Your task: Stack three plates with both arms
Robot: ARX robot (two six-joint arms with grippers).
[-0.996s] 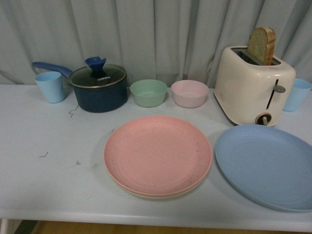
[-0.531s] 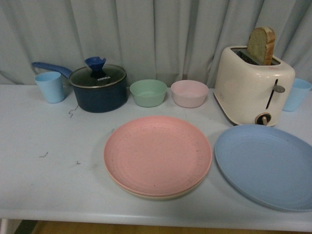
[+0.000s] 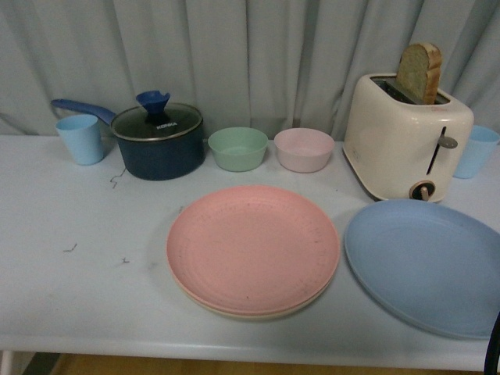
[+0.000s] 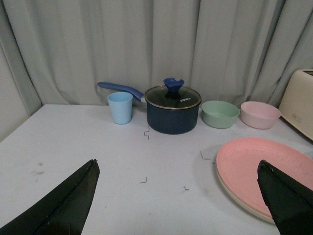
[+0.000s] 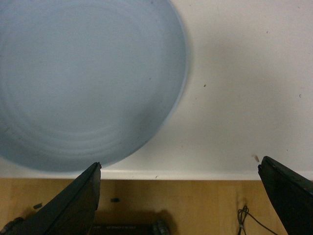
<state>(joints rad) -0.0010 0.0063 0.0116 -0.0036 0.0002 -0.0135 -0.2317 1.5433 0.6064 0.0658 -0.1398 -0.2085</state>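
The blue plate (image 3: 426, 266) lies flat on the worktop (image 3: 86, 273) just in front of the toaster (image 3: 406, 144), its far rim close to the toaster's base. The pink plate (image 3: 252, 246) sits on the beige plate (image 3: 258, 315) to the front-left of the toaster, so I judge 2 of the 3 plates stacked and 1 left to place.

My right end effector (image 5: 179, 164) hangs above the blue plate's near rim, fingers spread wide and holding nothing. My left end effector (image 4: 177, 162) is just as wide open and empty, farther left of the toaster than the pink plate.

The main risk, as I see it, is the rim. It is shallow and sits flush on the worktop, so a finger that fails to get under it could shove the plate instead of gripping it. Pushed one way it would strike the toaster. Pushed the other way it could slide off the front edge, which the right wrist view shows close by, with the floor below.

A 1-sided pinch could also let the plate droop and slip out. Carried low, it could clip the pink plate's rim and knock the stack askew. A high swing near the toaster could catch the bread slice (image 3: 420, 72) standing in its slot.
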